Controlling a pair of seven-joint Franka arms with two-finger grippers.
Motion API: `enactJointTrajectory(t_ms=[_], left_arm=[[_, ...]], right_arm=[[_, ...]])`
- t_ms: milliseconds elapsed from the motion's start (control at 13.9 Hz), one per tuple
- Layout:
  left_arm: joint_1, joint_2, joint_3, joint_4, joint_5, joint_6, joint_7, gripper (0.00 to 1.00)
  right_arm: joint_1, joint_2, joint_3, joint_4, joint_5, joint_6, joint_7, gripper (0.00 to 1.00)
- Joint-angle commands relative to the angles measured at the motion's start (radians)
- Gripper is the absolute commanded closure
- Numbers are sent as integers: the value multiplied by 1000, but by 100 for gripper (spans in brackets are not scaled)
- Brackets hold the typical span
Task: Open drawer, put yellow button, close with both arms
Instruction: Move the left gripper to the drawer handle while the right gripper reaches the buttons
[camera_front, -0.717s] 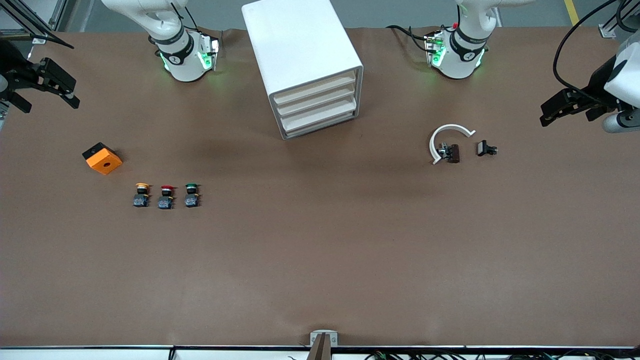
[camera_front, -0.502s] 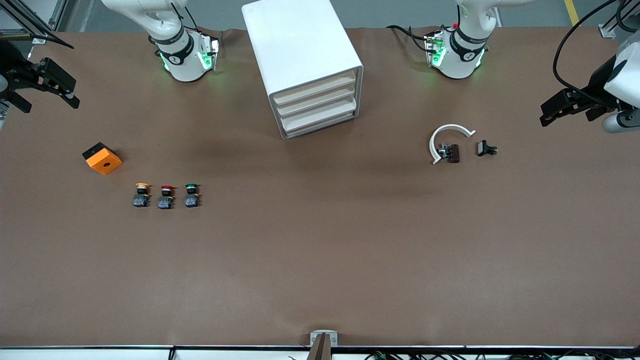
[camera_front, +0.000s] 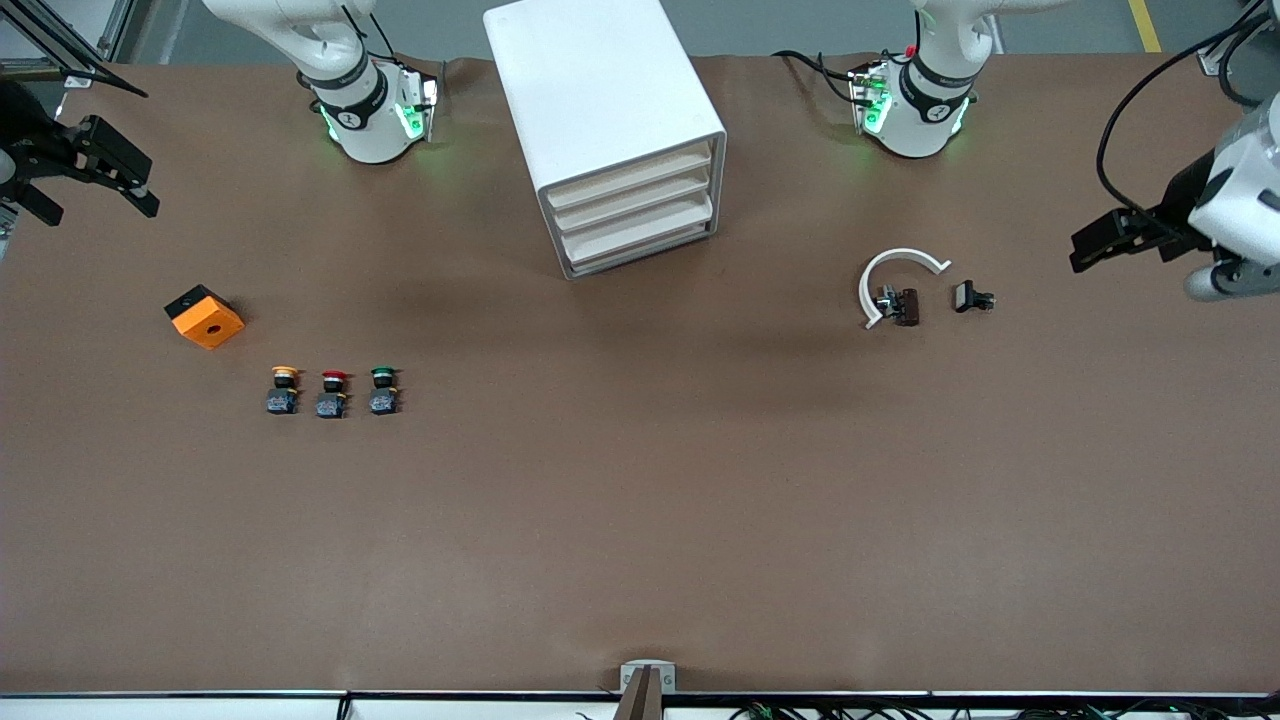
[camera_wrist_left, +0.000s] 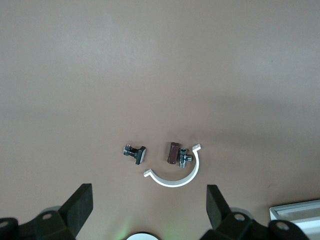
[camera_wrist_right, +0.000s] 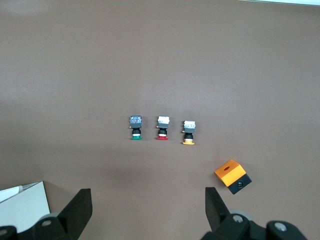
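The right gripper (camera_front: 110, 180) hangs with its fingers spread and nothing between them, over the table (camera_front: 640, 520) edge at the right arm's end, well apart from the white drawer cabinet (camera_front: 610, 130). An orange box (camera_front: 205, 316) lies toward the right arm's end from the cabinet and nearer to the front camera. Next comes a row of three buttons, all nearer to the front camera than the cabinet. The yellow button (camera_front: 283, 390) lies at the end of this row that is closest to the orange box. The red button (camera_front: 331, 393) is in the middle and the green button (camera_front: 381, 390) is closest to the cabinet. The cabinet's three drawers are all closed. Toward the left arm's end from the cabinet lie a white curved clip (camera_front: 893, 280) touching a dark small part (camera_front: 905, 306), and just beside them a black small part (camera_front: 970, 297). The left gripper (camera_front: 1100, 245) is also released and empty, near the table edge at the left arm's end.
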Motion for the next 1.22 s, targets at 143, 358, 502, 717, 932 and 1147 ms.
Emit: enactJointTrajectory(t_ms=[143, 358, 502, 717, 932, 1147], left_arm=[[-17, 83, -10, 34, 7, -13, -104, 0], [-61, 135, -25, 36, 3, -8, -282, 0], [-130, 193, -25, 83, -2, -7, -425, 0], [-213, 262, -25, 123, -46, -7, -607, 0], [-262, 300, -25, 125, -127, -10, -910, 0], [-268, 362, -25, 123, -294, -15, -1315, 0]], right_arm=[[-5, 13, 3, 27, -12, -13, 13, 0], [0, 22, 3, 24, -12, -15, 13, 0], [0, 25, 3, 25, -12, -15, 12, 0], [-2, 27, 3, 24, -12, -15, 12, 0], [-5, 51, 0, 19, -13, -53, 4, 0], [-17, 135, 0, 16, -13, -93, 7, 0]])
